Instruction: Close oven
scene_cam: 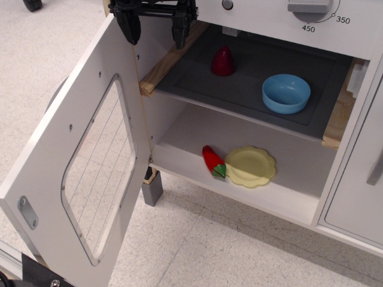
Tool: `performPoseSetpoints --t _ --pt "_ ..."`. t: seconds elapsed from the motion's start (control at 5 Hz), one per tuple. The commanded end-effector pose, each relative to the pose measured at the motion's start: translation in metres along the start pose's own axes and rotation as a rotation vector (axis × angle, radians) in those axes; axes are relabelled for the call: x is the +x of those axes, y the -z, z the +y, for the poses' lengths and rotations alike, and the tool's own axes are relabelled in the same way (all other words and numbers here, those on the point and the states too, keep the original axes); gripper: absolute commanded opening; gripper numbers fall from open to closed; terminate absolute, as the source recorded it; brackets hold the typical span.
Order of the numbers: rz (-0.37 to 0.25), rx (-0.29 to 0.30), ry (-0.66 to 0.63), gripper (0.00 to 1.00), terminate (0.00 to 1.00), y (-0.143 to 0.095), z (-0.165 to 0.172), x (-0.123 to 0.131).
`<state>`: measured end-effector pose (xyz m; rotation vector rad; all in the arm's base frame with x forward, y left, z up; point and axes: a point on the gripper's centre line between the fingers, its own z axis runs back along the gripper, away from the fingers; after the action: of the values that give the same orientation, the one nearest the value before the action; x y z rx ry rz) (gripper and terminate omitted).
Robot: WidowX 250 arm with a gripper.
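Note:
The white toy oven (pixel 251 179) stands open. Its large white door (pixel 78 173), with a rounded clear lined window (pixel 99 173), swings far out to the left, inner face showing. The dark grey inner shelf (pixel 239 84) is exposed. My black gripper (pixel 154 24) is at the top left, above the door's upper edge by the hinge-side wooden rail, its two fingers (pixel 130 27) apart and holding nothing. The door's handle is hidden on its far side.
On the shelf sit a dark red cone-shaped toy (pixel 223 61) and a blue bowl (pixel 286 93). On the oven floor lie a red toy pepper (pixel 212 161) and a yellow plate (pixel 250 166). A narrower white cabinet door (pixel 359 191) is at right. Temperature dial (pixel 311 7) above.

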<state>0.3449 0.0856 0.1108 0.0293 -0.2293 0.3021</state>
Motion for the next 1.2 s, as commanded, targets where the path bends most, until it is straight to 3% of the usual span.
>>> performPoseSetpoints --t 0.0,0.6,0.8,1.0 --pt "0.0 0.0 0.0 1.0 0.0 0.0 0.0 0.0" --pt "0.006 -0.104 0.107 1.0 0.0 -0.048 0.0 -0.085" --pt "0.001 -0.043 0.091 1.0 0.0 -0.061 0.013 -0.097" --pt "-0.037 0.016 0.063 1.0 0.0 -0.062 0.029 -0.093"
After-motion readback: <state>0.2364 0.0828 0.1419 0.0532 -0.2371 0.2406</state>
